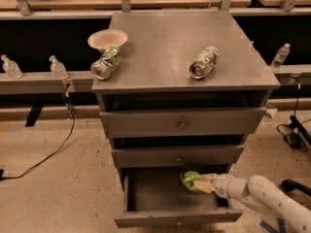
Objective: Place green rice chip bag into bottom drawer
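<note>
The green rice chip bag (191,180) is a crumpled bright-green bag at the right rear of the pulled-out bottom drawer (165,216). It sits low inside the drawer, partly under the drawer above. My gripper (203,185) reaches in from the right on a white arm (262,196) and is at the bag's right side, touching it.
Two crushed green-and-white cans (106,63) (204,62) and a pale plate (107,39) lie on the cabinet top (165,33). The two upper drawers (182,123) stand slightly out. Cables (48,154) lie on the floor left, small bottles (57,68) on the ledge behind.
</note>
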Controlling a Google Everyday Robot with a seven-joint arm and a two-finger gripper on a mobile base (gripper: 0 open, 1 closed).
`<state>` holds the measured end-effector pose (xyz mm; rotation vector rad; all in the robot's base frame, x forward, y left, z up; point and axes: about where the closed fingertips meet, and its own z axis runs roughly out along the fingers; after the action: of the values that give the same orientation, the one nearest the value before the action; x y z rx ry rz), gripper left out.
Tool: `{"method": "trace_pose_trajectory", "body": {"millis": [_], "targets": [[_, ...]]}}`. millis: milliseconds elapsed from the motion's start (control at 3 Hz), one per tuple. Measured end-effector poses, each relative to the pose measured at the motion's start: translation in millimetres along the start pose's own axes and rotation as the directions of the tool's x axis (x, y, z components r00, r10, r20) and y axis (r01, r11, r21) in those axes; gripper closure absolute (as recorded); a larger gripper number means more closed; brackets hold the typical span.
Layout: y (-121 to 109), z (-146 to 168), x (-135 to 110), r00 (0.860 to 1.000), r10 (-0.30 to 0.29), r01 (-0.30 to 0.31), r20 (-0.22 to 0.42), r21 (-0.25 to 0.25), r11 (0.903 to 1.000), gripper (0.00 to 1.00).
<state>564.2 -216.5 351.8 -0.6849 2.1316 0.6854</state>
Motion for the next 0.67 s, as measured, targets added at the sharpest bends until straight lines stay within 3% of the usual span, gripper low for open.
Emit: {"method": "trace_pose_trajectory", "body": {"millis": [667], "targets": [[3.2,4.0,0.0,1.000,0.000,0.000,-0.001,-0.008,1.0000,0.38]]}}
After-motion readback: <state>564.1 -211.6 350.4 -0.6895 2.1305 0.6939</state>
